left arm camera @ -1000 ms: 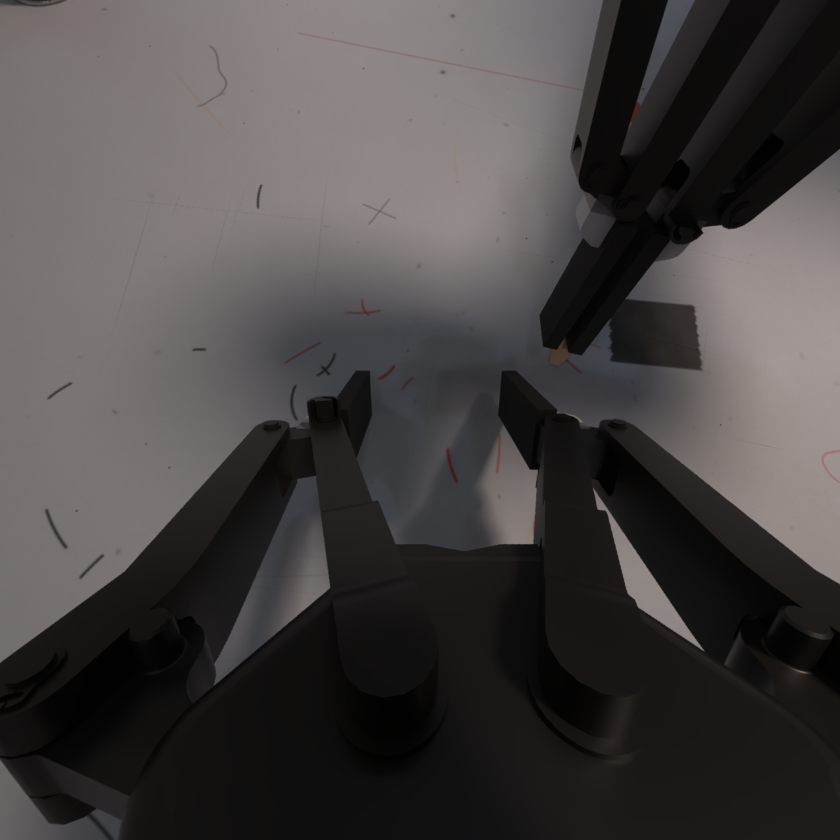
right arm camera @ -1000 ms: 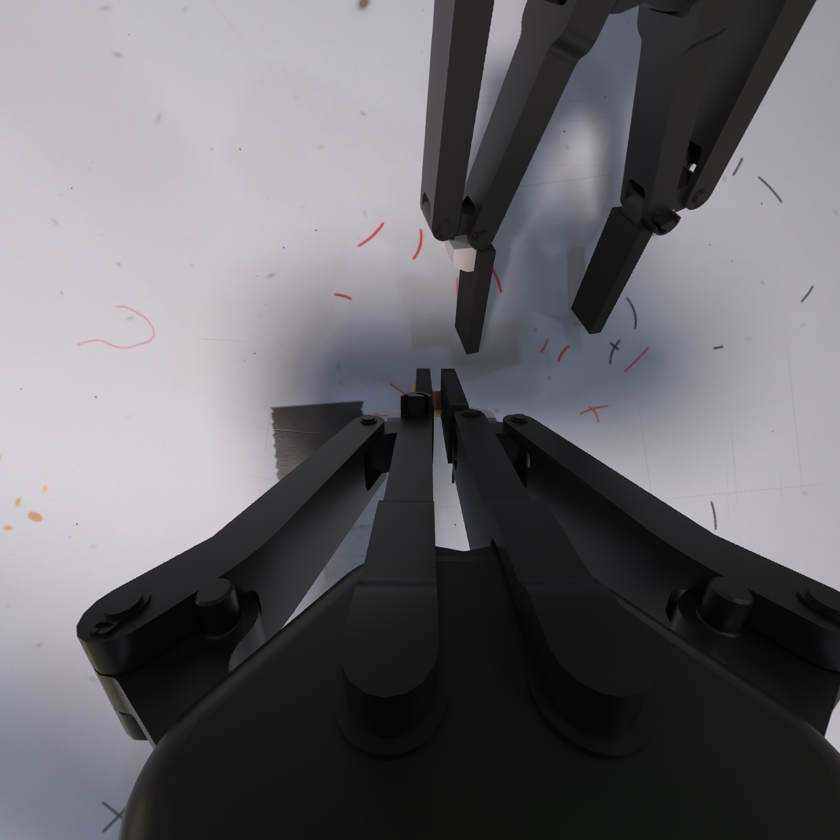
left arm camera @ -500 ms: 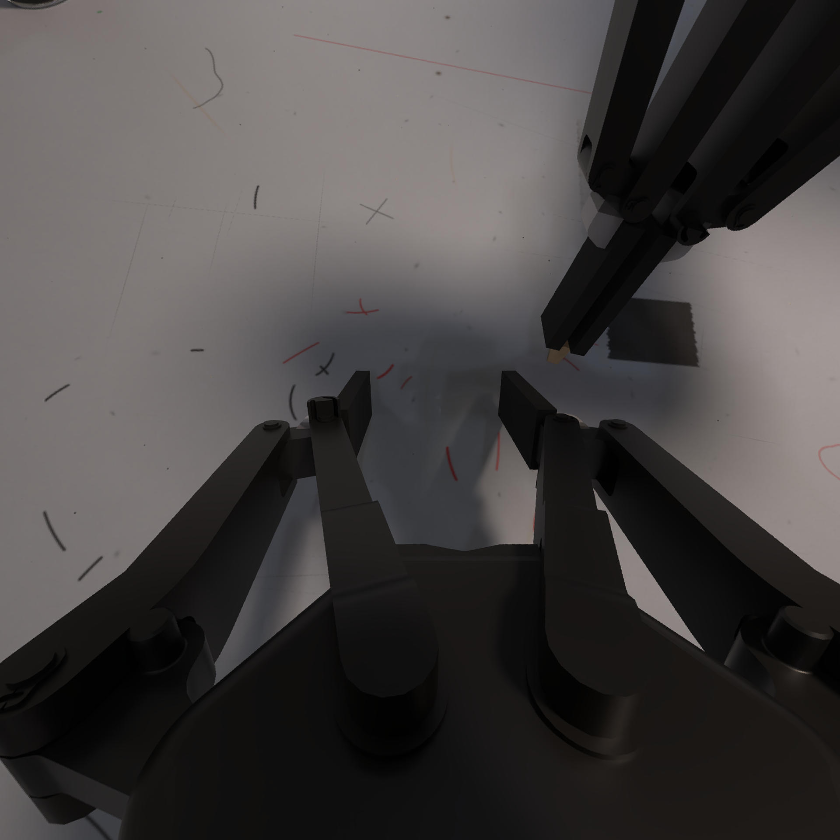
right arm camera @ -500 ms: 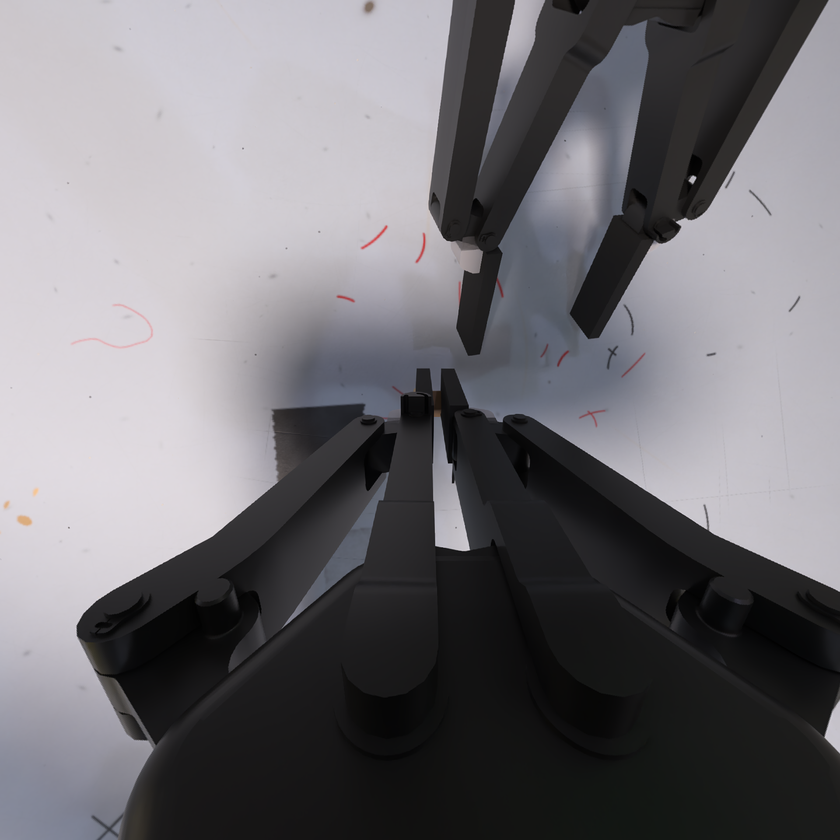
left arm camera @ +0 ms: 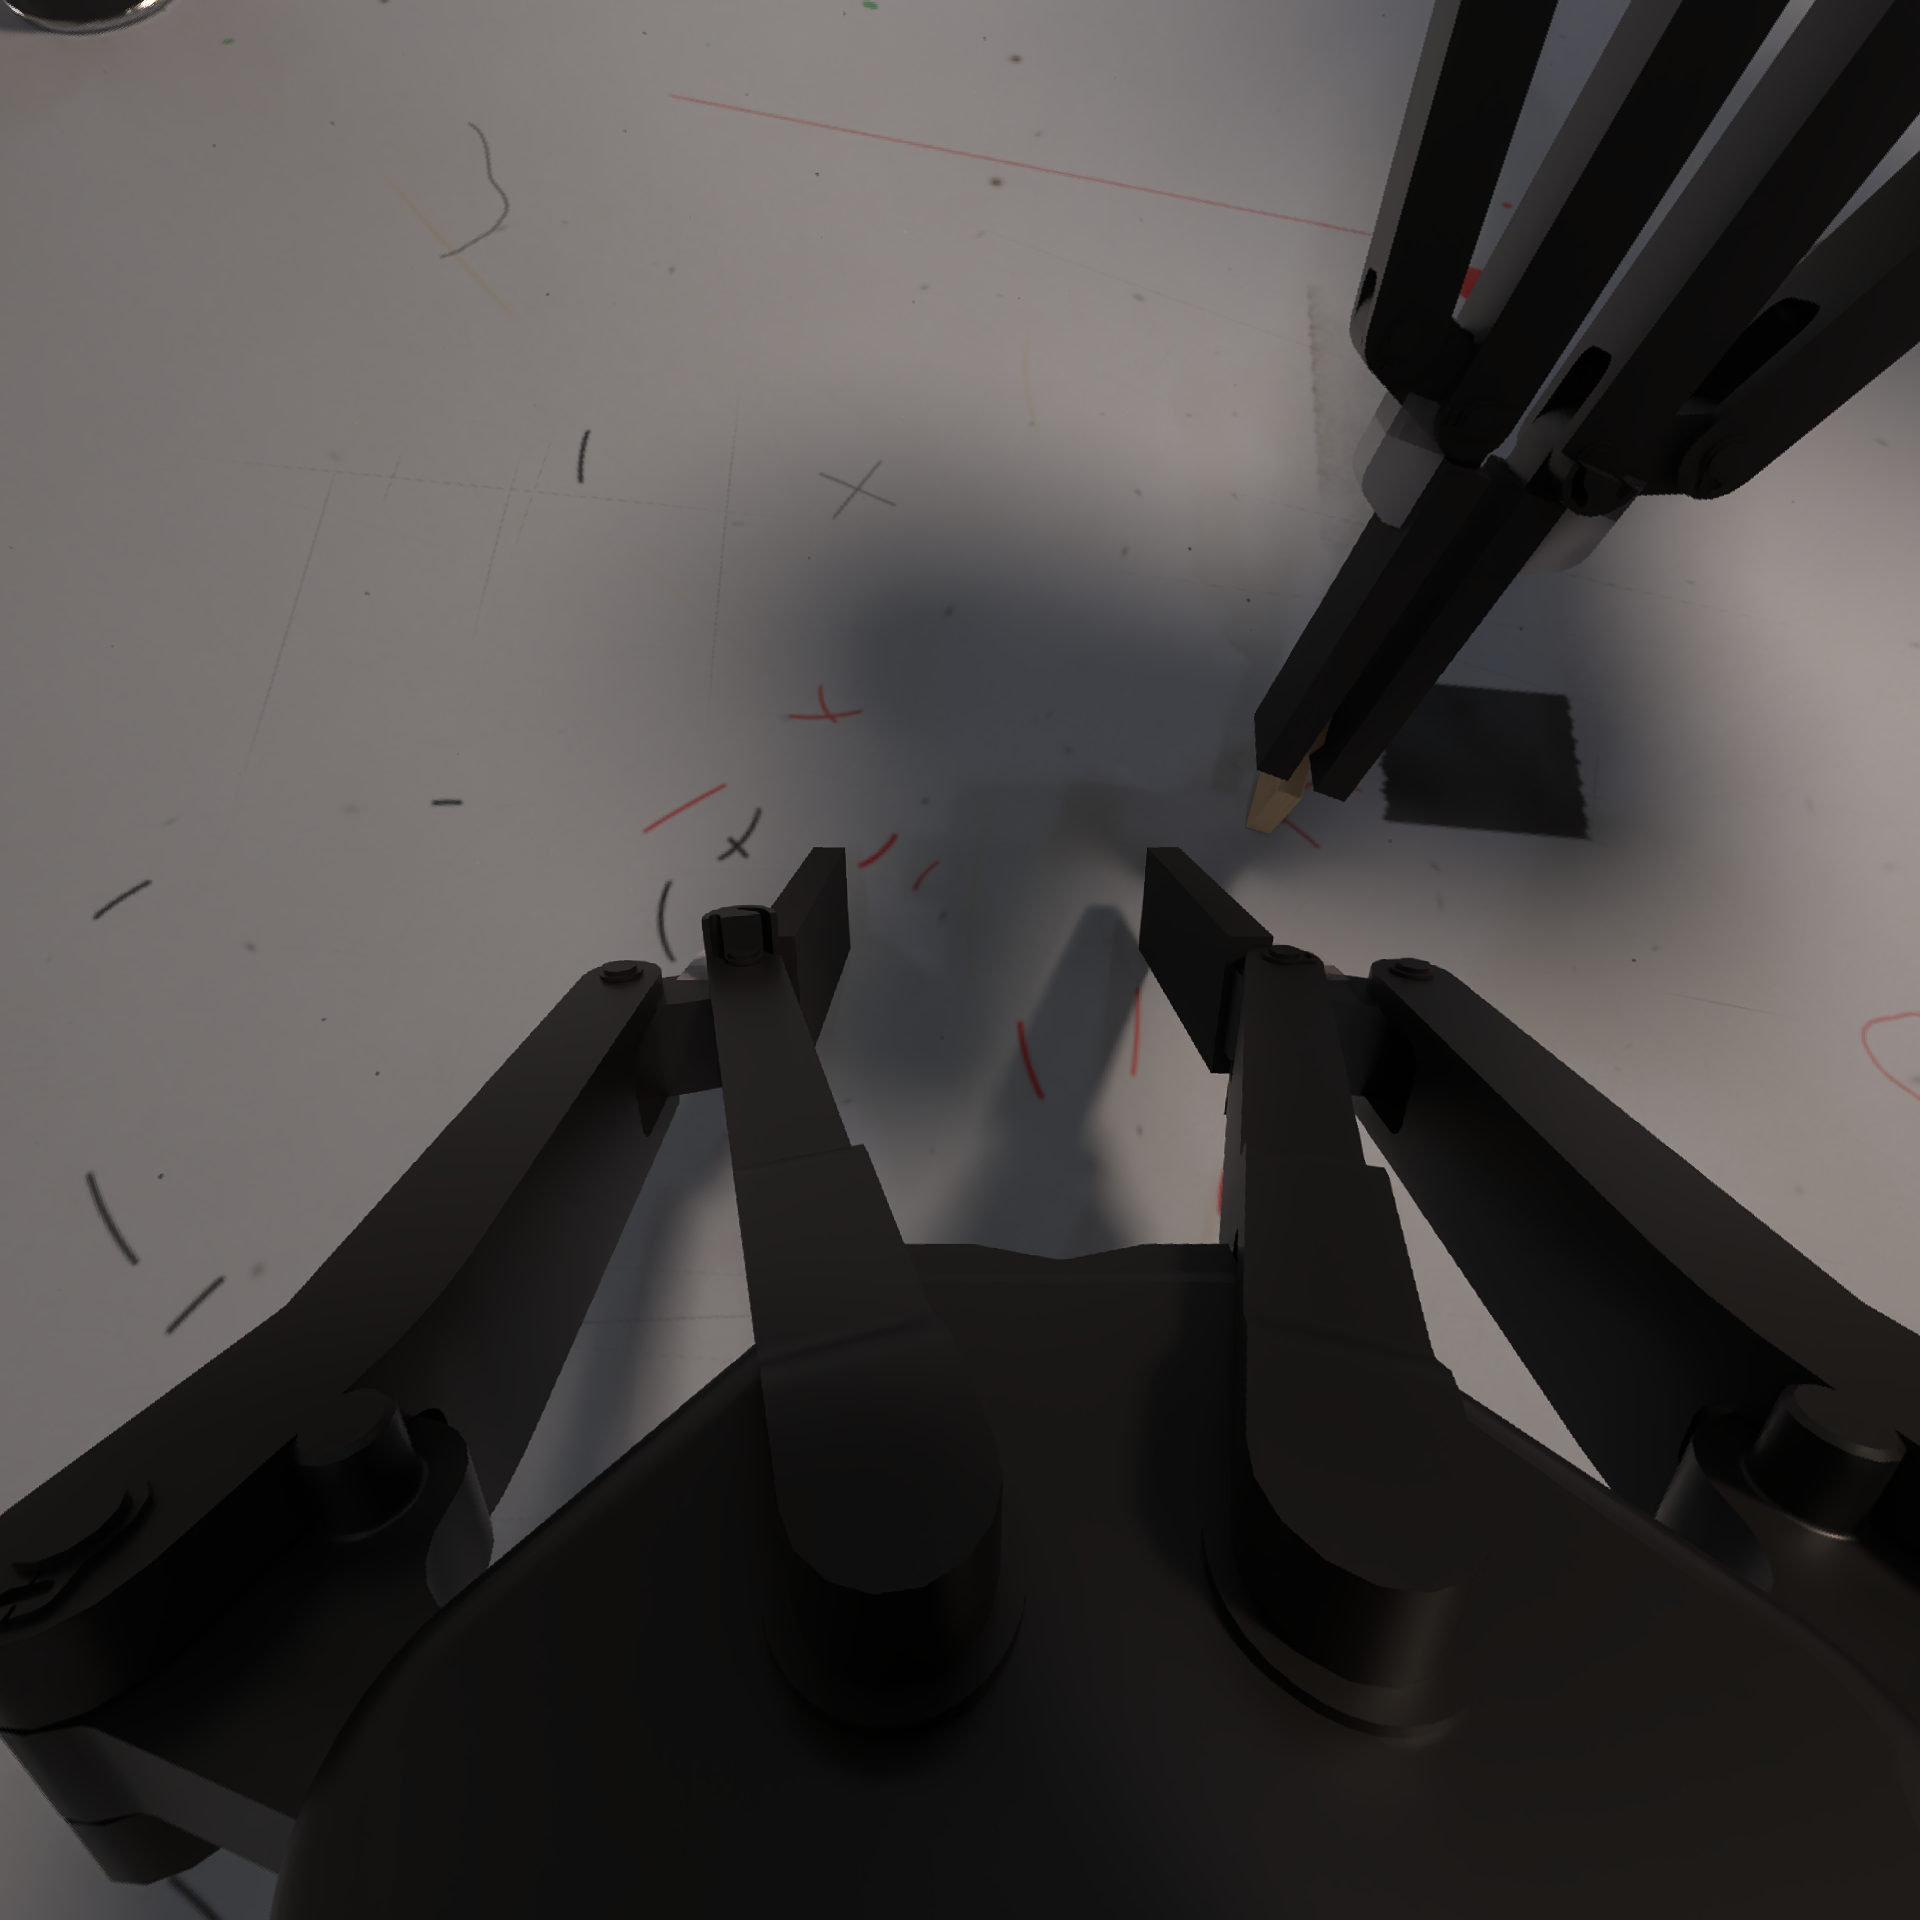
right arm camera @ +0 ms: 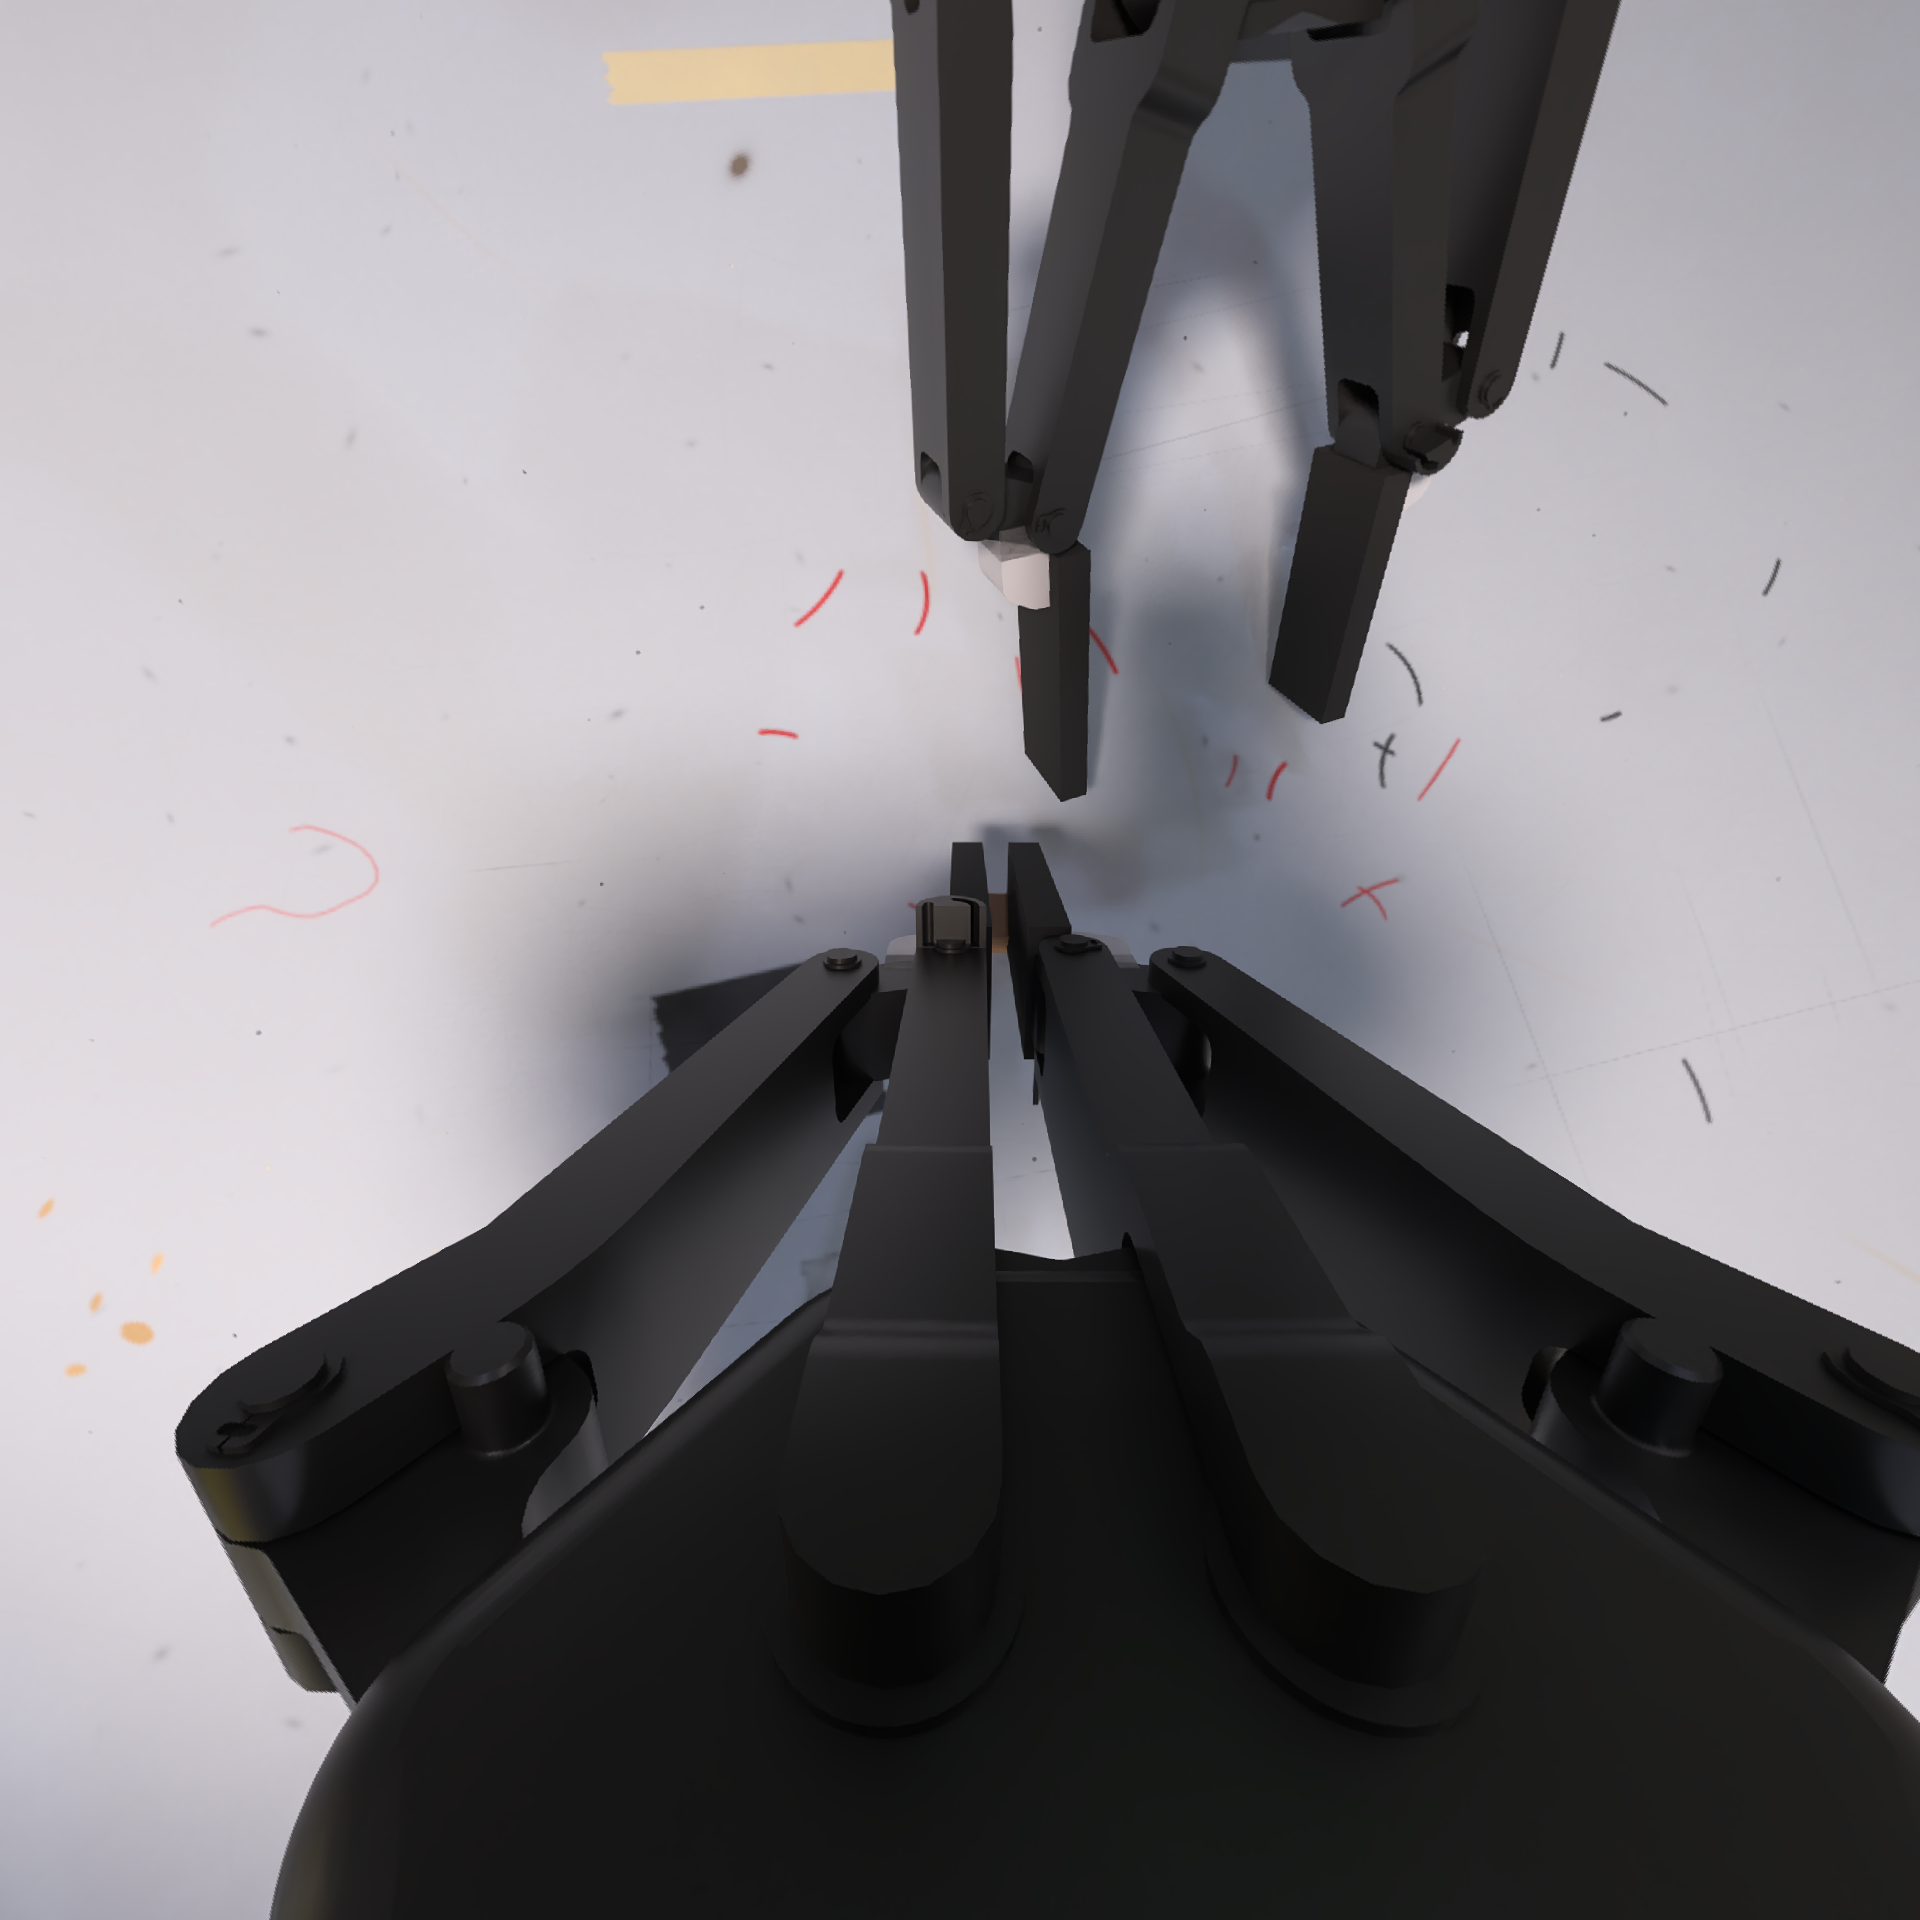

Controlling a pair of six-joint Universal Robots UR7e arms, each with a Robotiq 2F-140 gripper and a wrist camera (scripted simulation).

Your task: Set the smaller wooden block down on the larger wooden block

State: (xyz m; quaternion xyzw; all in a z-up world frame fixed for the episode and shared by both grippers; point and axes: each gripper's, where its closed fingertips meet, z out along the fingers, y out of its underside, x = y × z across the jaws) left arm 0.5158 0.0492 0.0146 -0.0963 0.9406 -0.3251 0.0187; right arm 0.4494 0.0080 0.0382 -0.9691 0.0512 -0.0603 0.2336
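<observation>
Small wooden block (left arm camera: 1276, 798) is held clamped in right end effector (left arm camera: 1304, 774), now raised higher off surface (left arm camera: 416, 623); left end effector (left arm camera: 992, 883) is left released; larger block unseen.

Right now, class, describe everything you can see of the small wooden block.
The small wooden block is pale tan, wood-like, with flat faces and sharp edges. Only its lower end shows, poking out below the fingertips of the right gripper, whose two fingers are shut on it. It hangs tilted just above the white table; the pictures cannot settle contact.
</observation>
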